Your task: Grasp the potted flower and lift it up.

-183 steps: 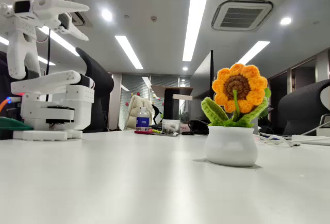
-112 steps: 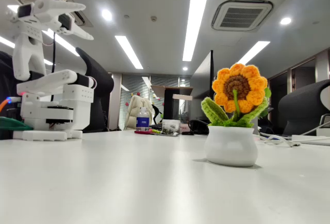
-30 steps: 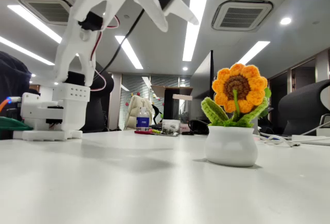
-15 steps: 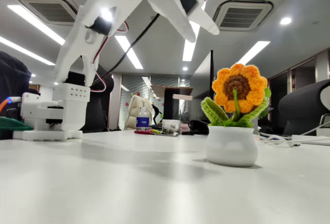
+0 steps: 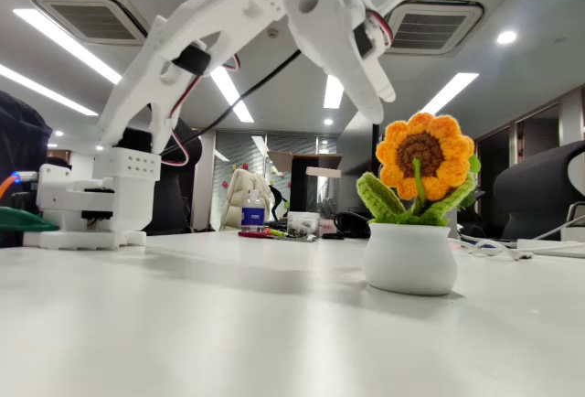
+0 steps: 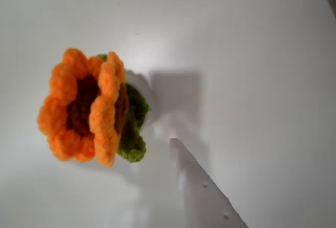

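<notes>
Flower [image 5: 419, 161] stands upright in its pot on your table [image 5: 228, 324], toward the right edge in the fixed view. Your end effector [image 5: 370, 77] hangs above-left, apart from it; it is open, but I can't tell its spread.

From where I stand, the white two-finger gripper [image 5: 370, 95] hangs in open air, up and to the left of the crocheted orange sunflower in its squat white pot [image 5: 413, 217]. A gap of air lies between its lower fingertip [image 5: 385, 93] and the petals; nothing sits in that gap. Below the gripper the plain white table [image 5: 228, 324] lies bare right up to the pot. In the wrist view, a white finger [image 6: 202, 191] points at the pot's side, with bare tabletop on its right.
</notes>
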